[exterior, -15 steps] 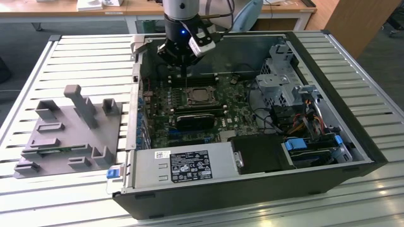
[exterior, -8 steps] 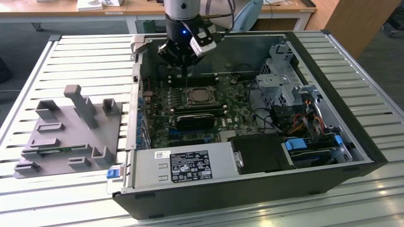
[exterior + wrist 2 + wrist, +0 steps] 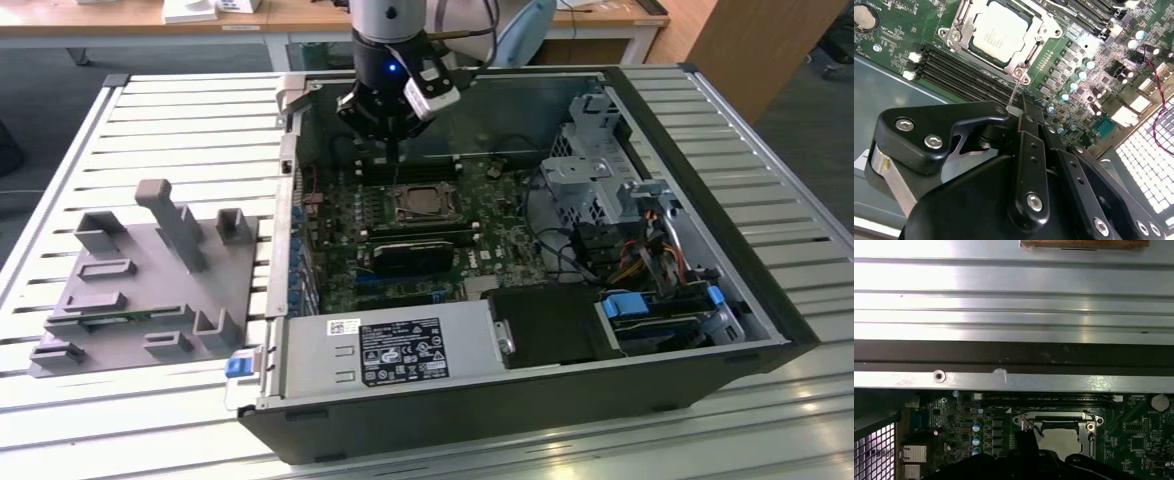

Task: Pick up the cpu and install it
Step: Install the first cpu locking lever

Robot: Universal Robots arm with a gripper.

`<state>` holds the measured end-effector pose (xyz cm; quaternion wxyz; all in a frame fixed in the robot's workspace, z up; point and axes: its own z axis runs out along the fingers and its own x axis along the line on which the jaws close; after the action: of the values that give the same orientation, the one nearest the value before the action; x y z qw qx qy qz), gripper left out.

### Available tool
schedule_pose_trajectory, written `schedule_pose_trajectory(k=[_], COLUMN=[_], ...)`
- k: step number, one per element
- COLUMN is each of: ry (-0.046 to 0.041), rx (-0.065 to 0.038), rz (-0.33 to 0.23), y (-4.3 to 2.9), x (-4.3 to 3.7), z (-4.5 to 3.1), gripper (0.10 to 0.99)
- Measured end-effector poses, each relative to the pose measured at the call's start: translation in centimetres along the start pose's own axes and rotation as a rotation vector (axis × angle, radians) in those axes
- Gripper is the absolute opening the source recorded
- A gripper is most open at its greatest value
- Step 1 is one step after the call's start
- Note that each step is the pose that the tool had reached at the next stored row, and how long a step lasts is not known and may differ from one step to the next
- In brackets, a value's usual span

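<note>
While the tool (image 3: pixel 396 150) hovers above, cpu (image 3: pixel 1001 31) seated in socket (image 3: pixel 956 22) — apart

lab: slatted metal workbench (image 3: pixel 160 130), open pc case (image 3: pixel 721 200), desks behind (image 3: pixel 120 20)

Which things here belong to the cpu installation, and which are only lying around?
Belong to the job:
cpu, sitting in the motherboard socket
gripper, above the board

Just lying about:
grey fixture tray
power supply
drive cage

The hand's (image 3: pixel 1019 107) own body hides its fingertips, perhaps closed; cpu (image 3: pixel 1063 439) partly covered.
</note>
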<state>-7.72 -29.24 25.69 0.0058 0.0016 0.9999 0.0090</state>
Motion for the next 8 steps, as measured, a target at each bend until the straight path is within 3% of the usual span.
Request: schedule_pose_trajectory(k=[8], ry=[0.0], rx=[0.0], rz=[0.0], y=[0.0], x=[-0.54], z=[0.04], gripper=[0.106])
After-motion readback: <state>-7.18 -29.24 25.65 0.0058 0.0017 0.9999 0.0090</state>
